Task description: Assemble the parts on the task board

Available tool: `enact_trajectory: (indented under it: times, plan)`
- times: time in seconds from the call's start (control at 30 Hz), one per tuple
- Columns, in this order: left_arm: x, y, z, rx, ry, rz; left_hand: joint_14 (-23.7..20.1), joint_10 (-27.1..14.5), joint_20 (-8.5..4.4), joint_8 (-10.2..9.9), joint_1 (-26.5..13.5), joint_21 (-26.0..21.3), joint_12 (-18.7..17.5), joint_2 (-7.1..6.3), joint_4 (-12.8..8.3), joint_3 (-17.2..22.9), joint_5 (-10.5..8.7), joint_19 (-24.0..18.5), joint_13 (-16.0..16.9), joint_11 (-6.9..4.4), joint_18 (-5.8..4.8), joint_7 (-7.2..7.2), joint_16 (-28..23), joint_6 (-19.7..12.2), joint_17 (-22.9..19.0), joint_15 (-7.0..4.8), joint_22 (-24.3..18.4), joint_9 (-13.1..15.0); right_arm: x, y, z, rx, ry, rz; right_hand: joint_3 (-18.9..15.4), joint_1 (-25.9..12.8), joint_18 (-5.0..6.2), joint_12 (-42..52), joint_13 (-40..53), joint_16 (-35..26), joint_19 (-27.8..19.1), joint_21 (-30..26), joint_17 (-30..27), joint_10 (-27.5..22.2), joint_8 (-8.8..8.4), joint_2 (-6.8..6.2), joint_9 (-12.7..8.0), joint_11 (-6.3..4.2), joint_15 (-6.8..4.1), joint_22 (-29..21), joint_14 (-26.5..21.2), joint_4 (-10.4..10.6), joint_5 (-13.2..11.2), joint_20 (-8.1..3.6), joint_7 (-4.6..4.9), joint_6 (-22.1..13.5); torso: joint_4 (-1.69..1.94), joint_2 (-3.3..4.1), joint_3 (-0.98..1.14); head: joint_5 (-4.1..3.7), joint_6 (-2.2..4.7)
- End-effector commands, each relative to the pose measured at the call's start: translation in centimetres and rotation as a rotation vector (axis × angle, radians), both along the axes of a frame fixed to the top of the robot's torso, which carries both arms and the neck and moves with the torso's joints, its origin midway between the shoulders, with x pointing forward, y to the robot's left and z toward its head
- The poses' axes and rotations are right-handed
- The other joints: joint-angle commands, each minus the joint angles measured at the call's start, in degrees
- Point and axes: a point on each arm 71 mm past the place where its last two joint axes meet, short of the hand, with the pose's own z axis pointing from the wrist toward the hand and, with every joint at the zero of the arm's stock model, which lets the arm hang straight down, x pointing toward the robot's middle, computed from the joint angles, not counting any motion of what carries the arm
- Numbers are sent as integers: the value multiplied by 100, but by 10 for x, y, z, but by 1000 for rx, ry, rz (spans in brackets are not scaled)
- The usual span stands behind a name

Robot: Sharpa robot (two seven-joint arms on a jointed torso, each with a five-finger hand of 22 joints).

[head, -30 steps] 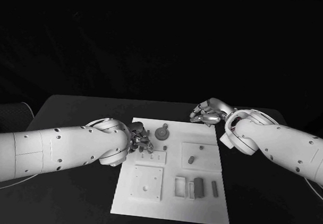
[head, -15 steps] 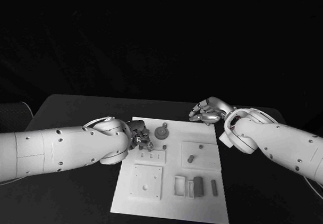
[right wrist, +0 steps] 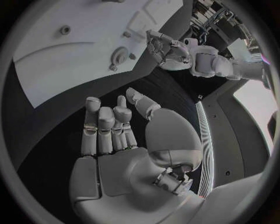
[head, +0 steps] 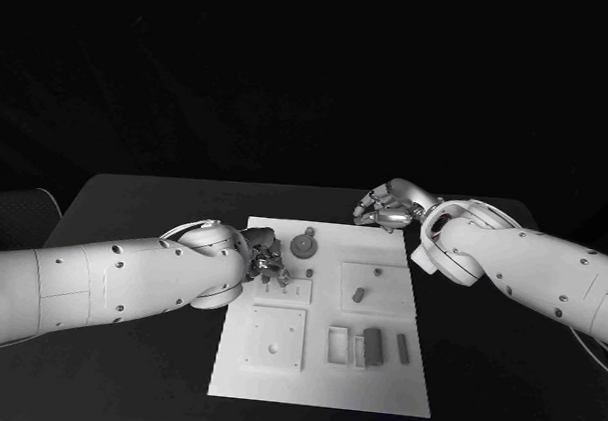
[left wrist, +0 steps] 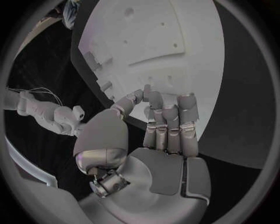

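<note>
The left arm reaches in low from the side, its forearm angled toward the middle, and the left hand hangs at its end with the fingers curled inward and the thumb bent across toward them, a small grey peg held between them. The right arm comes in from the opposite side, bent at the wrist; the right hand has its fingers folded together, holding nothing.
</note>
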Motion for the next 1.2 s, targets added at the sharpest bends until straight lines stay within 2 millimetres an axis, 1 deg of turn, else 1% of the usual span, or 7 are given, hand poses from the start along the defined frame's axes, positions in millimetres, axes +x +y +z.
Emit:
enact_trajectory:
  times: [0.03,0.3,0.4,0.53,0.77,0.93,1.2]
  plan:
    - [-1,-4,-2,17,10,-26,-55,-8,-51,512,-60,29,19,28,30,-8,-1,-11,2,-20,225,74,22,244,-6,-80,116,1001,-1,2,0,3,5,17,17,4,84,-25,-1,-17,-4,-26,-10,-39,-32,-24,7,1,-50,61,-2,0,33,0,49,9,3,1,-4,-3,-11]
    - [-2,-6,-7,25,5,-33,-53,-5,-53,513,-93,35,23,31,73,-17,-2,-9,2,-22,227,72,30,249,-13,-82,117,1005,-2,4,0,4,6,22,17,2,84,-25,-1,-17,-4,-26,-10,-40,-33,-21,8,1,-49,61,-3,1,35,1,49,10,-1,3,-6,-12,-22]
    - [-1,-6,-7,29,3,-31,-52,-5,-53,513,-98,36,23,29,79,-18,-2,-9,2,-23,227,71,31,249,-14,-83,117,1006,-2,4,0,4,6,22,17,1,84,-25,-1,-17,-4,-26,-10,-40,-33,-21,9,1,-49,61,-3,1,35,1,49,10,0,3,-5,-14,-37]
    - [0,-4,-7,34,-1,-28,-51,-3,-54,513,-109,39,25,26,95,-22,-2,-9,2,-24,228,70,35,250,-18,-84,117,1008,-2,4,0,4,6,22,16,0,84,-25,0,-17,-4,-26,-10,-40,-34,-21,10,2,-49,61,-4,1,36,1,50,10,3,0,-2,-16,-39]
    - [1,-5,-8,37,4,-33,-38,15,-60,525,-143,59,43,-1,138,-39,-8,5,8,-34,234,60,59,272,-23,-93,121,1018,-2,4,0,5,6,24,16,-3,84,-25,0,-17,-4,-26,-10,-41,-36,-20,12,2,-48,60,-4,2,37,2,50,10,5,0,-2,-11,-44]
    - [0,-6,-8,37,7,-39,-23,33,-68,538,-163,81,62,-19,169,-52,-19,21,17,-46,239,48,85,293,-25,-104,124,1029,-2,5,0,6,6,26,15,-4,84,-25,1,-16,-4,-26,-10,-41,-37,-20,13,2,-48,60,-5,2,38,2,50,10,2,1,-5,-9,-50]
    - [0,-7,-8,37,10,-44,-2,56,-78,559,-188,115,92,-40,201,-73,-36,44,32,-62,245,32,120,319,-30,-120,127,1046,-3,6,0,6,7,28,14,-6,84,-25,1,-16,-4,-27,-10,-41,-39,-20,15,3,-47,60,-5,2,39,3,51,10,3,1,-2,-20,-79]
